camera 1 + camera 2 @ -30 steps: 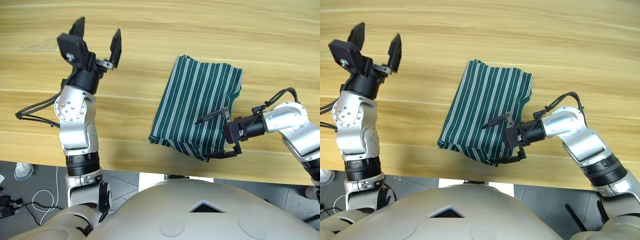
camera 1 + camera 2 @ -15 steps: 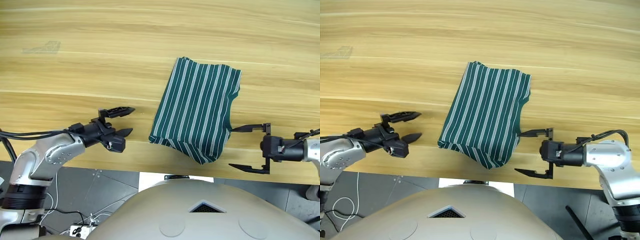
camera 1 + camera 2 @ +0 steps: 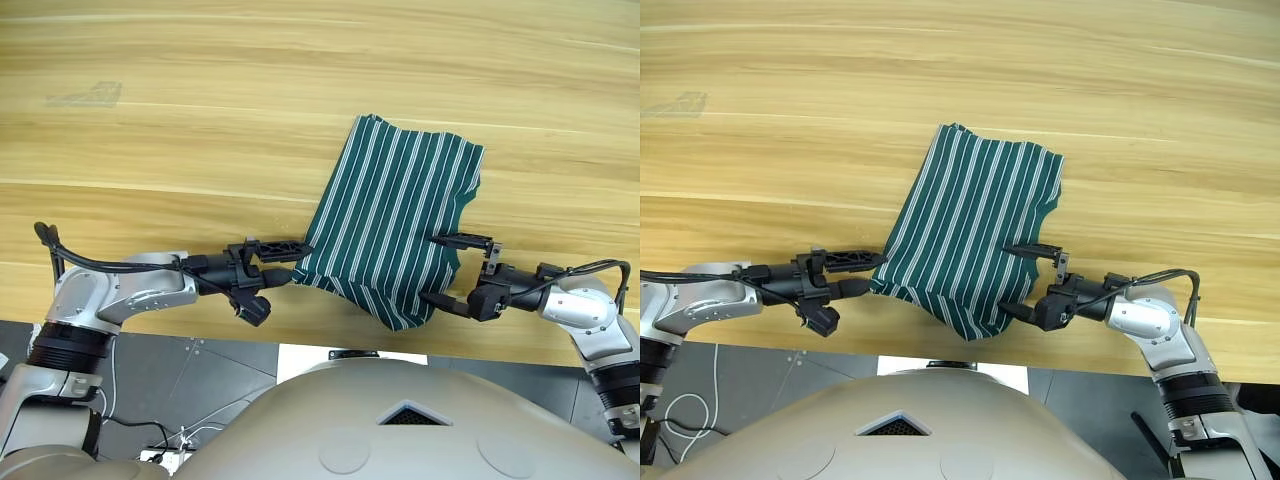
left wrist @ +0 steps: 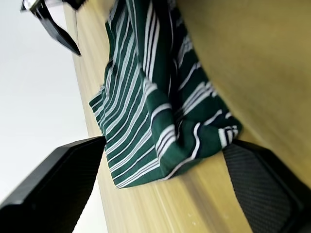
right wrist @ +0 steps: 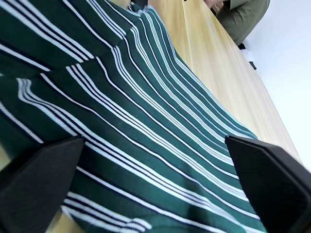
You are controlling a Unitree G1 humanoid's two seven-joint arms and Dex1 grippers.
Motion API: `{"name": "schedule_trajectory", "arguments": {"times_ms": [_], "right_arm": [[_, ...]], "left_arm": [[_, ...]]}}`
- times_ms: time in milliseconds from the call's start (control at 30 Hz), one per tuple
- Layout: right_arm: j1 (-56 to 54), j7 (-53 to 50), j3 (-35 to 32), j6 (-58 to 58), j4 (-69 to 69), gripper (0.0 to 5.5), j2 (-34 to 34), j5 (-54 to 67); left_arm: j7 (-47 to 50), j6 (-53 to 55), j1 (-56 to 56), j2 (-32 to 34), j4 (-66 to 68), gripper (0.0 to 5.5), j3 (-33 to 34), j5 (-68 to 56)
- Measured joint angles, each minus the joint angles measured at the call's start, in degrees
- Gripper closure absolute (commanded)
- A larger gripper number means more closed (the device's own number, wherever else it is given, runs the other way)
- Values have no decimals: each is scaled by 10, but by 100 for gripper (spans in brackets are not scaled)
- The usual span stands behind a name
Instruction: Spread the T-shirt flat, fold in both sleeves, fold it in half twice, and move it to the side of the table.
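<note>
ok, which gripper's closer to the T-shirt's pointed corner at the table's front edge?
Right. The right gripper, open, straddles the T-shirt's right edge just beside that corner; the left gripper, open, sits at the shirt's opposite, left corner.

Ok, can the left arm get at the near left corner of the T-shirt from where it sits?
Probably yes. The left gripper is open, low over the table, and its fingers appear to sit either side of the T-shirt corner, with the cloth in between.
</note>
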Motion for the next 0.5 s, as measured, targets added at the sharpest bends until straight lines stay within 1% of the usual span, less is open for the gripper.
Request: {"name": "schedule_trajectory", "arguments": {"times_ms": [100, 200, 333, 500], "right_arm": [[-4, -8, 4, -31, 21, 13, -7, 7], [-47, -38, 0, -71, 63, 13, -5, -12], [-114, -58, 9, -89, 103, 13, 12, -26], [-121, -72, 14, -115, 121, 10, 10, -18]], "left_arm": [[6, 1, 5, 3, -3, 112, -4, -1], [18, 4, 6, 1, -3, 112, -16, -2], [35, 4, -7, -15, 11, 112, -36, 0], [53, 1, -23, -16, 37, 207, -58, 6]]}}
